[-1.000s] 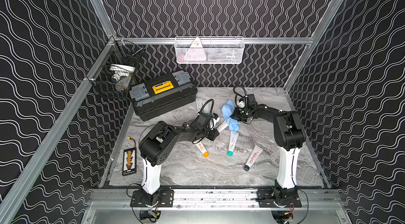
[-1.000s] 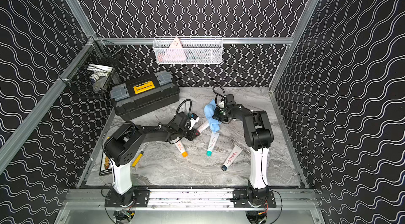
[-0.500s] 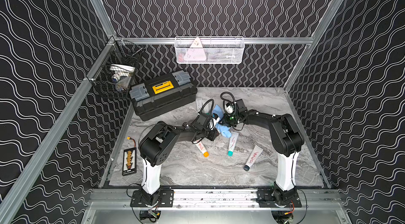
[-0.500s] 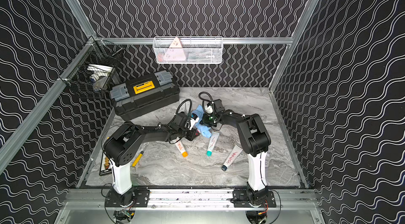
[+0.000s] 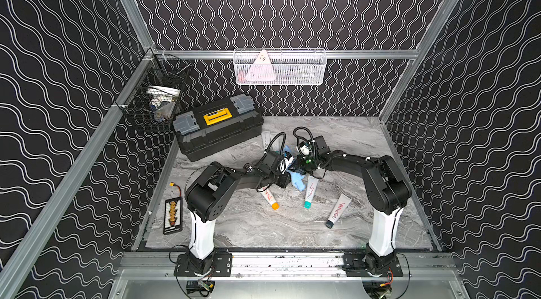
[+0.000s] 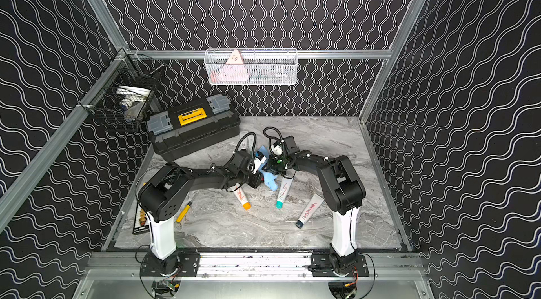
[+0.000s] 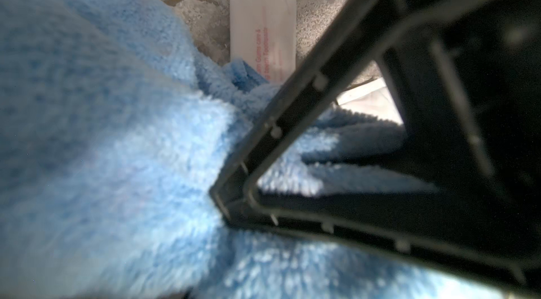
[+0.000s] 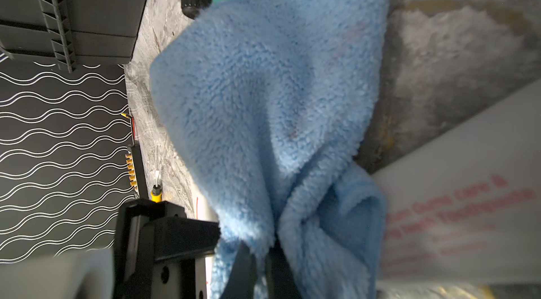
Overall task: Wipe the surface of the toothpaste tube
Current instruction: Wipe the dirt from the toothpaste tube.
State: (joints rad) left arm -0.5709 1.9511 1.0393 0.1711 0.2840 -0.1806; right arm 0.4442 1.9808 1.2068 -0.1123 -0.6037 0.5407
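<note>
In both top views a white toothpaste tube with an orange cap [image 5: 268, 196] [image 6: 242, 195] lies on the marble floor. Its tail runs under my left gripper [image 5: 285, 179] [image 6: 257, 179], which is shut on another tube, though the blue cloth hides the jaws in the left wrist view. My right gripper [image 5: 297, 167] [image 8: 263, 253] is shut on the fluffy blue cloth [image 5: 298, 180] [image 8: 263, 92] and holds it against the left gripper. The cloth [image 7: 117, 136] fills the left wrist view.
A teal-capped tube [image 5: 310, 192] lies just right of the cloth and a dark-capped tube [image 5: 338, 209] further right. More tubes [image 5: 265, 139] lie by the black toolbox [image 5: 218, 127] at the back left. A battery board [image 5: 172, 214] lies at the left edge.
My right gripper has carried the blue cloth leftward and nearer, from the back right up against the left gripper. The left arm has stayed in place.
</note>
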